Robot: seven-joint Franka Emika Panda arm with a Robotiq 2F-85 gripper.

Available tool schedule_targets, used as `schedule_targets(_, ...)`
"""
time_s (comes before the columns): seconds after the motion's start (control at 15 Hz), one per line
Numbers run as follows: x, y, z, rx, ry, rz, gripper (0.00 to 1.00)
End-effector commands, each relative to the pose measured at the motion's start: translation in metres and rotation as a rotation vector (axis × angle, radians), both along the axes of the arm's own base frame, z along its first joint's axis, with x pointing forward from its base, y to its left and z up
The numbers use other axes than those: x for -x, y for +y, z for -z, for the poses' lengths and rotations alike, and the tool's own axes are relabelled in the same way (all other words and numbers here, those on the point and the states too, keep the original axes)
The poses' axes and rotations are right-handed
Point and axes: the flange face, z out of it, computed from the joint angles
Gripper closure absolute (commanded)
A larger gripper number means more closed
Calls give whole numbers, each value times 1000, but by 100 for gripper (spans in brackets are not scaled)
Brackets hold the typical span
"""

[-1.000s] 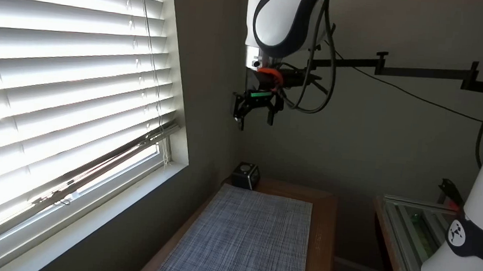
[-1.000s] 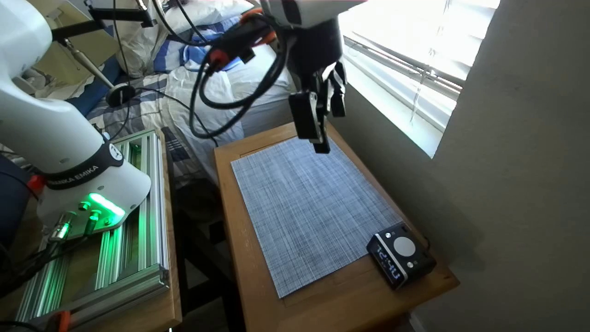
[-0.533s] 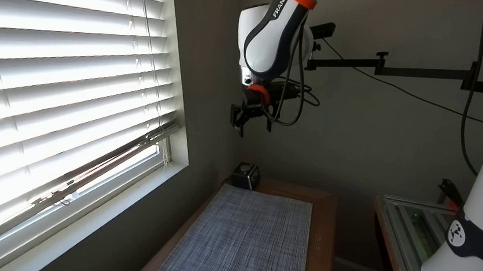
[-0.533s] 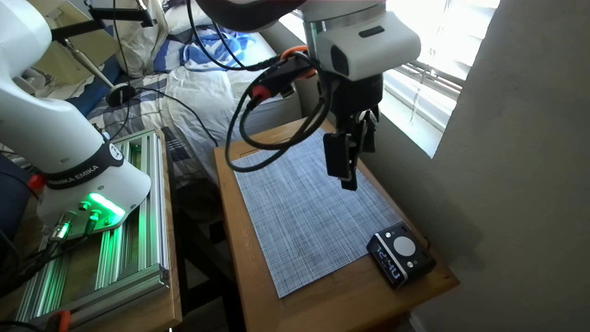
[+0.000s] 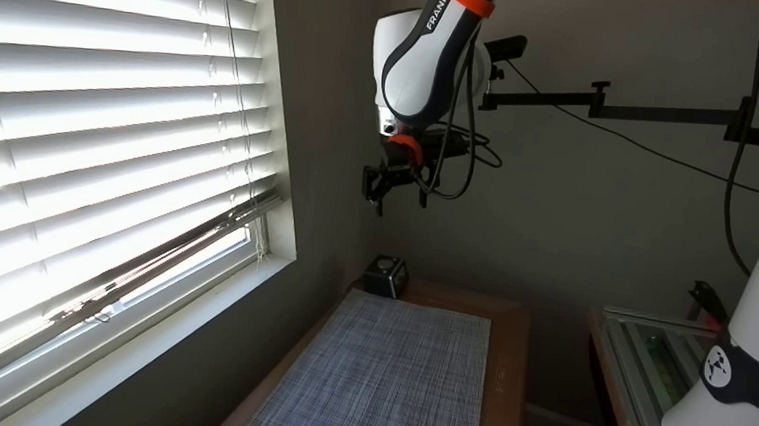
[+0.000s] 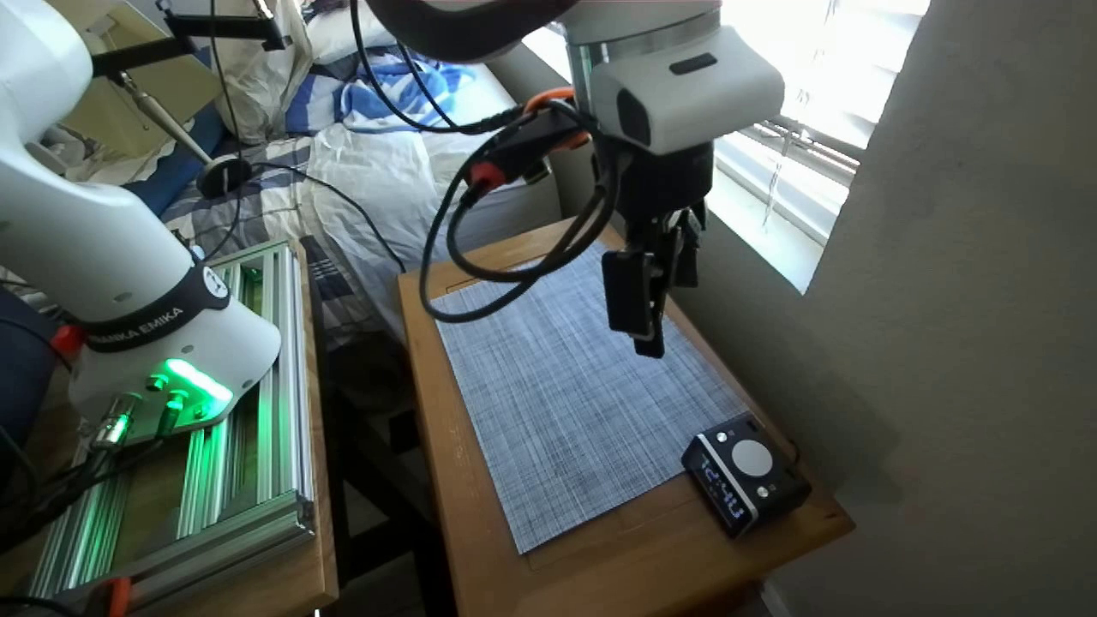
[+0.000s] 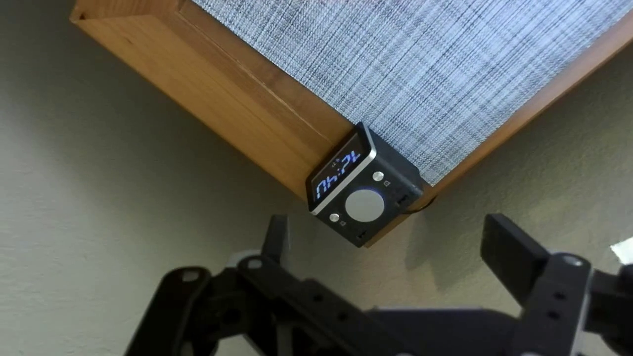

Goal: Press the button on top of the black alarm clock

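End effector [image 5: 401, 205]: pointing down in the air, well above the worktop [image 6: 617, 557], its two fingers [image 7: 512, 257] spread wide.
Black alarm clock [image 7: 365, 184]: on the worktop's corner close to the wall [image 6: 943, 343], at a corner of the grey woven mat [image 6: 574, 377]; whether it overlaps the weave I can't tell.
Button [image 6: 752, 458]: the big pale disc on the clock's top, flanked by two small silver buttons [image 7: 378, 176], apart from the fingers.
Display [image 7: 339, 170]: lit with blue-white digits.
Blinds [image 5: 113, 101]: white, bright with light, alongside the worktop.
Bed [image 6: 377, 184]: rumpled, past the worktop's opposite end.
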Motion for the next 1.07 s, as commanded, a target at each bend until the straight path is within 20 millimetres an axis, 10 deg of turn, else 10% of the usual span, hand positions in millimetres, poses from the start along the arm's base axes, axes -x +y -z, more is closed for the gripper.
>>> schedule_targets(0.0, -7, -12, 25, -28, 49, -21, 0)
schedule_targets(0.47, -19, -42, 66, -87, 154, -127, 2)
schedule_targets(0.53, -24, -48, 71, -81, 160, -126, 27)
schedule_targets(1.0, -66, -68, 97, -92, 150, -131, 69)
